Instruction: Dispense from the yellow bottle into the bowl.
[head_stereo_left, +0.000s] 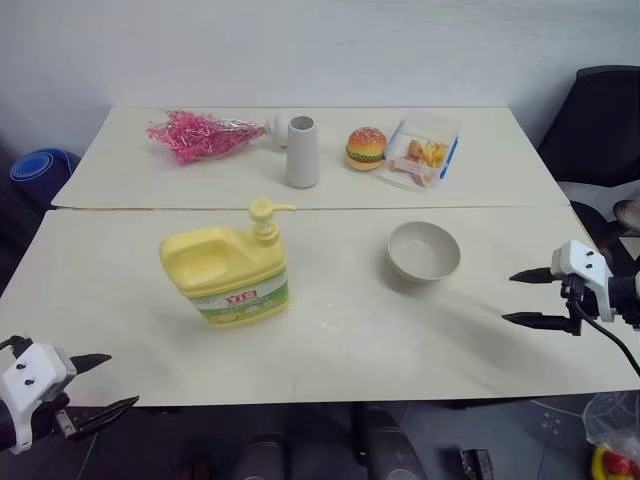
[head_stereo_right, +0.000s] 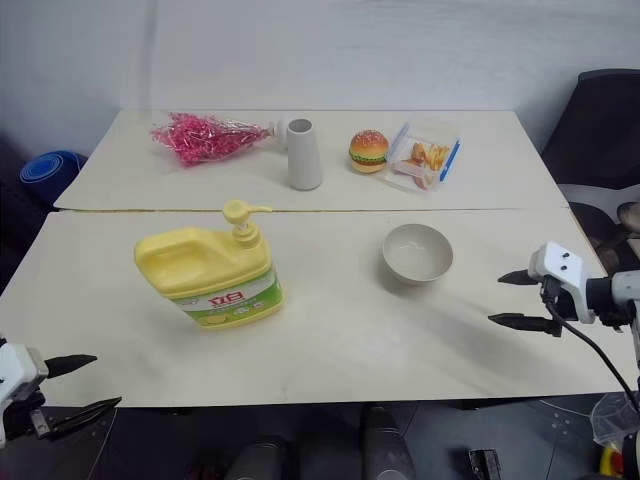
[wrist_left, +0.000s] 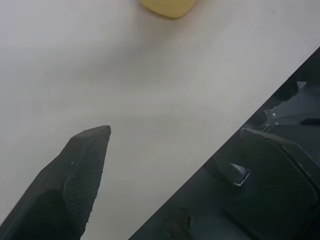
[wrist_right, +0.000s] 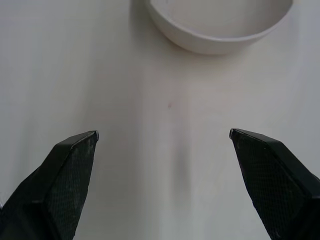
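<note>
Left eye view: large squat yellow plastic jug (head_stereo_left: 228, 273) with moulded handle, yellow pump nozzle and green-white label with red lettering stands upright on the pale matte tabletop (head_stereo_left: 330, 340), left of centre. Small round greyish-white bowl (head_stereo_left: 423, 251), smooth sides, sits to its right, well apart from the jug and apparently empty. Pump spout points toward the bowl side but ends nowhere near the rim.

Left gripper (head_stereo_left: 100, 385) hovers off the near left table edge, black fingers spread, holding nothing. Right gripper (head_stereo_left: 525, 297) hangs at the right edge near the bowl, fingers also wide apart and empty; right wrist view has the bowl straight ahead between the tips.

Step in hand looks like approach, nothing grasped yet. To do it well: probably bring the bowl under the spout or slide the jug closer first, steady the jug by its handle or body, then press the pump head straight down so the wide base doesn't tip. Bowl looks light and slick, so it may skid if nudged.

Back of the table: tall grey-white cylindrical vase (head_stereo_left: 302, 152), pink crinkly bundle in clear wrap (head_stereo_left: 198, 134), toy burger (head_stereo_left: 366, 148), clear food tray (head_stereo_left: 421, 152).
</note>
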